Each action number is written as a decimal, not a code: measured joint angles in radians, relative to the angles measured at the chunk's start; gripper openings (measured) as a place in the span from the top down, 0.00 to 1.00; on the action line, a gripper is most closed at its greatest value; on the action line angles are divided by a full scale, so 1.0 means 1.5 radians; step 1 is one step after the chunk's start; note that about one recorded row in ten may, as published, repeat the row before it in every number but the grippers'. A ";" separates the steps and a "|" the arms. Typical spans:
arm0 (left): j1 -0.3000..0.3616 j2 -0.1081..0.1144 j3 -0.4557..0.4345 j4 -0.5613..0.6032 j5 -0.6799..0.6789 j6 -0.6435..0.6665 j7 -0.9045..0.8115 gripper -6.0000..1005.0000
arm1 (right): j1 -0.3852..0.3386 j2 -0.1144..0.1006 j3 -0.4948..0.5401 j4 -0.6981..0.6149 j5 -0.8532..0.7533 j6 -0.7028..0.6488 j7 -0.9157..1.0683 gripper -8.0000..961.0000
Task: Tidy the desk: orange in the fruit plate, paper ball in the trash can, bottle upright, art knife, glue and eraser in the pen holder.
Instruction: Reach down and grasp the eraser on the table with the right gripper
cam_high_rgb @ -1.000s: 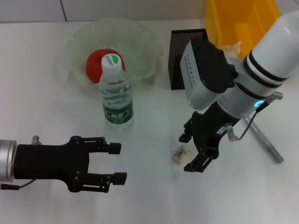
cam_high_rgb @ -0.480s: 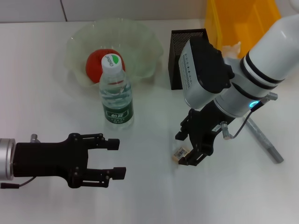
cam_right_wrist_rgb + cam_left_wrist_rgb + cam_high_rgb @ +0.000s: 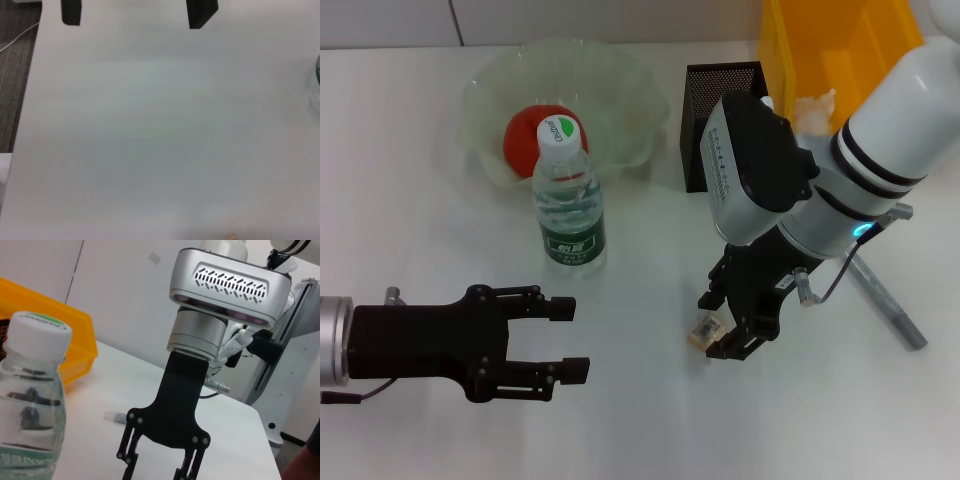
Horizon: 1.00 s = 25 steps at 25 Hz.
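The right hand [image 3: 722, 322], a black two-fingered claw under a white and silver arm, stands low over the white tabletop [image 3: 640, 420] with its fingers parted on either side of the small tan rectangular eraser [image 3: 707, 327]. The eraser lies on the tabletop just inside the fingertips, at the 9 o'clock edge of the hand in the head view; most of it is visible between the fingers, and its printed label faces up.

At 12 o'clock from the hand stands the tall square black metal mesh pen holder [image 3: 715, 115], partly covered by the arm's wrist housing. The bright yellow rectangular plastic trash can [image 3: 840, 45] is cut off at the upper edge, a scrap of white paper [image 3: 815, 108] showing at its near wall.

The clear plastic water bottle [image 3: 567, 200] with dark green label and white cap stands upright at 10 o'clock from the hand, well apart. Behind it the round red-orange fruit [image 3: 525, 135] sits in the wavy-rimmed pale-green glass fruit plate [image 3: 490, 90].

A grey pen-like tool [image 3: 890, 305] lies slantwise at 3 o'clock.

The left hand [image 3: 565, 342] hovers open at 8 o'clock.
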 joint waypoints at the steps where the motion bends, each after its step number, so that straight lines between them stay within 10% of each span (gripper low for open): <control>1: 0.000 0.000 0.000 0.000 0.000 0.000 0.000 0.22 | 0.000 0.000 -0.002 0.000 0.000 0.000 0.000 0.38; 15: 0.000 -0.001 0.001 -0.001 0.001 -0.010 0.000 0.22 | 0.000 0.000 -0.027 -0.001 0.004 0.006 0.004 0.61; 25: 0.000 -0.001 0.004 -0.009 0.001 -0.016 0.003 0.22 | -0.003 0.000 -0.059 -0.051 0.001 -0.010 0.014 0.57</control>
